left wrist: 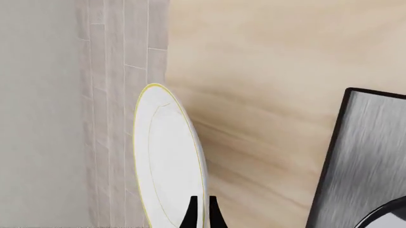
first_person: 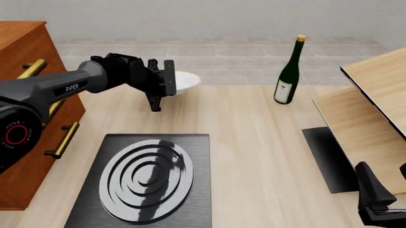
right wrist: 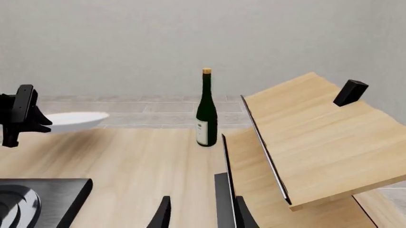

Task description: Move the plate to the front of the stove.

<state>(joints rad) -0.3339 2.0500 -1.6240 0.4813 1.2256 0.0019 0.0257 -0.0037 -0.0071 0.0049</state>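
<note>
Wooden table [first_person: 254,142], left gripper [left wrist: 201,209] clamping plate [left wrist: 166,156]

Stove [first_person: 146,180] near edge cropped

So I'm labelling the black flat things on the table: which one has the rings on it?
The stove, the large black square slab in front of the left arm, bearing silver-grey concentric rings. The smaller mat on the right, by the wooden shelf, is plain black.

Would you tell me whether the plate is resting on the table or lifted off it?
Lifted: the left gripper pinches the plate by its rim, and the right wrist view shows it clear of the table.
</note>
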